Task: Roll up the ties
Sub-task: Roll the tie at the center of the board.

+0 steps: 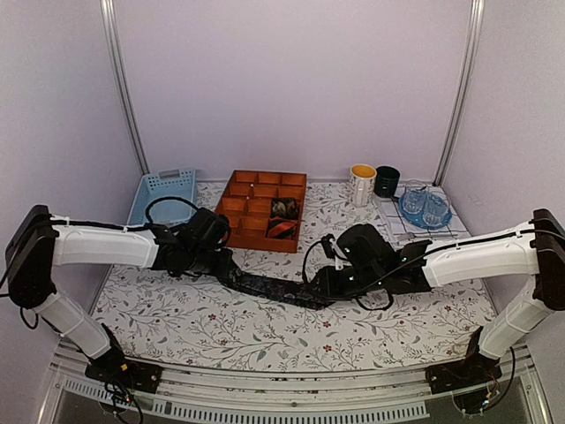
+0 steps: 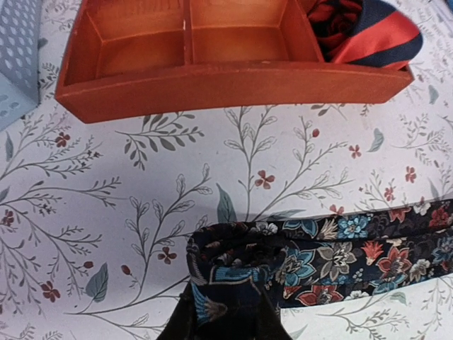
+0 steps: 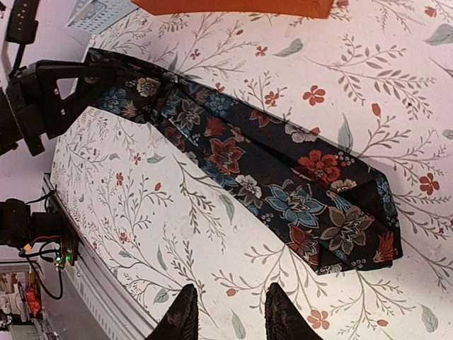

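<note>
Floral tie (image 1: 274, 287) is lying flat on the flowered tablecloth (image 1: 221, 327), running left to right between the two arms, roughly mid-table. Room-wise: behind it is the orange tray (image 1: 256, 243), near the tie's left part but not touching it. In front of it the cloth runs all the way to the near table edge, so that's the open side. Blue basket (image 1: 168, 175) sits off at the back left, next to the tray. At the back right, well apart from the tie, are a white mug (image 1: 362, 184), a dark mug (image 1: 387, 181) and a blue glass dish (image 1: 424, 212).

Two more ties sit in the tray's compartments. A dark rolled tie (image 1: 284, 208) is in one, and a red-and-black tie (image 2: 361, 32) is bunched up in the front right one.

Left claw (image 1: 225, 265) is at the tie's narrow left end. In its wrist view the fabric is folded over and rises up between the fingers, so it looks clamped on that end.

Right claw (image 3: 231, 287) is over by the wide end with its fingers parted a modest way and only tablecloth between them. The tie's folded wide tip lies just beyond the fingertips and off to one side, not touching them.
</note>
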Robot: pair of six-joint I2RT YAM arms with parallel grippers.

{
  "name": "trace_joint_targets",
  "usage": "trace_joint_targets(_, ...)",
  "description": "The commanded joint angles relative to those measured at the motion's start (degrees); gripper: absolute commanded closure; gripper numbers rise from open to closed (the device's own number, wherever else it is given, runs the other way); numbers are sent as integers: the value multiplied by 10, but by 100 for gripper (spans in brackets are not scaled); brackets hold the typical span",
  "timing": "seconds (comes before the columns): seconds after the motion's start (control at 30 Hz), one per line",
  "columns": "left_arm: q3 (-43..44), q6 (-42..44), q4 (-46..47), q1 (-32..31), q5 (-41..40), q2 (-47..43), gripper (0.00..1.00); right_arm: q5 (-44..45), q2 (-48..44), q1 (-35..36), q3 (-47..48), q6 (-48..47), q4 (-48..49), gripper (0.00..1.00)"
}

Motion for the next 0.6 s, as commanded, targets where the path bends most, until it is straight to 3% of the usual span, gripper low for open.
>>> trace_joint_targets(0.0,48,8,-84,-46,-125,42,88,30,-24,0,-17,15,12,68)
trace_joint_targets(0.37,172,-25,-205,-142,-258,174,88,53,-66,-4,-82,40,17,68)
trace_joint_targets(0.43,185,-25,-205,-152,-254,182,85,53,-70,-5,-93,46,21,68)
trace_joint_targets(0.57,198,-17,-191,-168,-231,192,71,51,-70,-5,-106,56,30,68)
